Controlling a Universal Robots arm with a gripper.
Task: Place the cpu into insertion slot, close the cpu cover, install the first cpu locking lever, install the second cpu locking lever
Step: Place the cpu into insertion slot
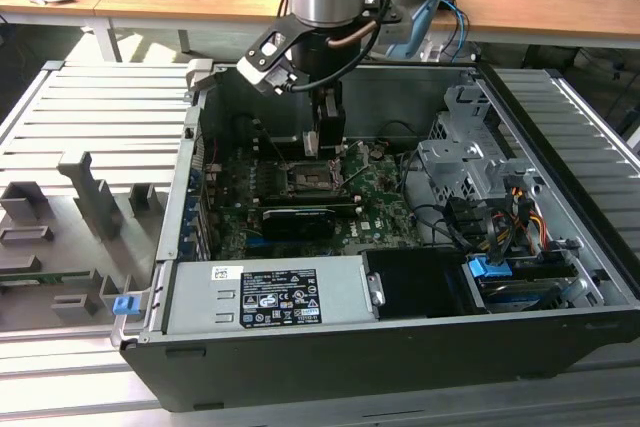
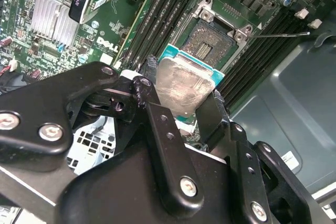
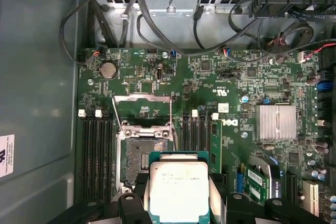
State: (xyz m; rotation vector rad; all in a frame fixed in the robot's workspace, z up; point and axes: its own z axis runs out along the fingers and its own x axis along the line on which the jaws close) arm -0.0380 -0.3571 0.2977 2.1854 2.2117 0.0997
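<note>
My gripper (image 2: 181,109) is shut on the cpu (image 2: 181,85), a flat square chip with a silvery top and a teal-green edge, held by two opposite sides between the black fingers (image 2: 153,109). In the first wrist view the cpu (image 3: 178,187) hangs over the green board, overlapping one corner of the insertion slot (image 3: 139,156), whose dark centre lies bare. The cpu cover (image 3: 143,97) is swung open beyond the slot. A thin metal lever (image 2: 281,34) sticks out beside the insertion slot (image 2: 210,45). In the exterior view my gripper (image 1: 322,144) hovers just above the insertion slot (image 1: 308,180) inside the open computer case.
Memory slots (image 3: 97,150) flank the socket. A finned heat sink (image 3: 275,121) and a long black card (image 1: 298,219) sit on the board. The power supply (image 1: 265,292) fills the case front; a drive cage (image 1: 465,162) and cables stand at the exterior view's right.
</note>
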